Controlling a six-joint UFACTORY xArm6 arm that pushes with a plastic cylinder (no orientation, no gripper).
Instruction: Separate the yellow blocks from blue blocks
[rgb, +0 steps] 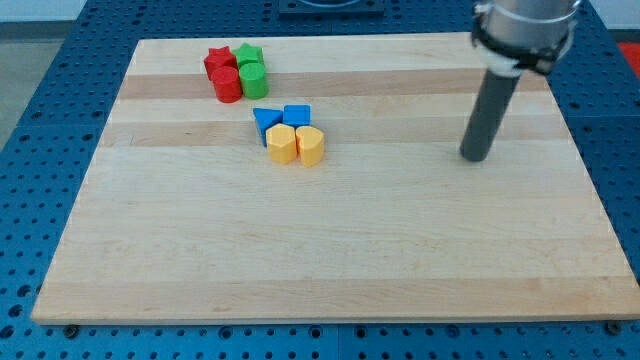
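Straight dark grey rod (488, 112), silver collar above, black band

You were looking at a lab or robotics test bench. A pale wooden board (330, 250) lay on a blue perforated table (40, 150) dotted with regular rows of mounting holes, the kind used for fixing rigs. A dark rod on a metal-collared arm (525, 30) stood over the board, and small plastic blocks (285, 135) sat in two mixed-colour groups.
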